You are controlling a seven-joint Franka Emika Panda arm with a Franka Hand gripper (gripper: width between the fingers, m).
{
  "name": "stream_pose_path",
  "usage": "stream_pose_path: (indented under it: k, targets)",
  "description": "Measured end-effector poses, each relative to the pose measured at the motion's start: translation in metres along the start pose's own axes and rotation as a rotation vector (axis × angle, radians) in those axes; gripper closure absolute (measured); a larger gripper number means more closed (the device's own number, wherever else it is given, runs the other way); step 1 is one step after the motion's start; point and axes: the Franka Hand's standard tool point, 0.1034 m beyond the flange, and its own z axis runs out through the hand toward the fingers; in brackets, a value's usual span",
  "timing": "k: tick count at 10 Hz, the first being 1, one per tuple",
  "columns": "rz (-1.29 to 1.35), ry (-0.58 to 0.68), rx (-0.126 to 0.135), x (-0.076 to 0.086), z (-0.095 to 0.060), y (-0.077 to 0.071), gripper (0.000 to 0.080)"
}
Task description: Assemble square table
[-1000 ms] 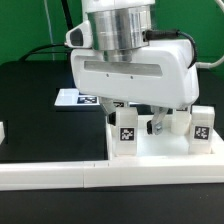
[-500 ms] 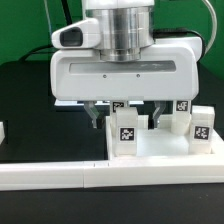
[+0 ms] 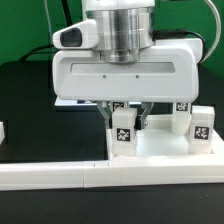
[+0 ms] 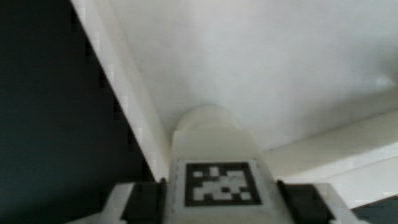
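The leg (image 3: 123, 131), a small white block with a black-and-white tag on its face, stood upright directly beneath the gripper (image 3: 124, 118), between its two fingers. It looked like rigid moulded plastic: light, stiff and smooth-sided, not something that would crush, but glossy enough that it might slide if pinched off-centre. Its flat opposite flanks were the sensible place to take hold, near the upper part, where the fingers already stood.

The gripper had drawn in narrow around the leg. In the wrist view a dark pad (image 4: 150, 201) sat against each side of the tagged block (image 4: 221, 180), with no gap that could be made out, so it appeared to be clamping the leg, though how firmly could not be told.

Below the gripper, the leg rested on the square table top (image 3: 160, 150), a white tray-like slab with a raised rim. Two more legs (image 3: 201, 126) stood on the same top, off toward the exterior view's right of the gripper, one of them partly hidden behind the gripper body. These looked equally light and easy to topple, so a lift would call for a straight upward pull.

Further out, in front of the gripper, the long white border rail (image 3: 50, 175) ran along the black table (image 3: 30, 110). Behind it, the marker board (image 3: 70, 98) lay flat.
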Motion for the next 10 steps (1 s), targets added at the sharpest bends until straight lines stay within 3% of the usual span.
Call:
stream_pose_path:
  k: [5,9,10]
  targets:
    - [0.497,-0.027,0.021,0.0020,-0.0014,-0.0017,0.0511]
    - [1.155,-0.085,0.090,0.0020,0.0006,-0.0072,0.0509]
    - [1.241,-0.090,0.095,0.0027,0.0002,-0.0080,0.0509]
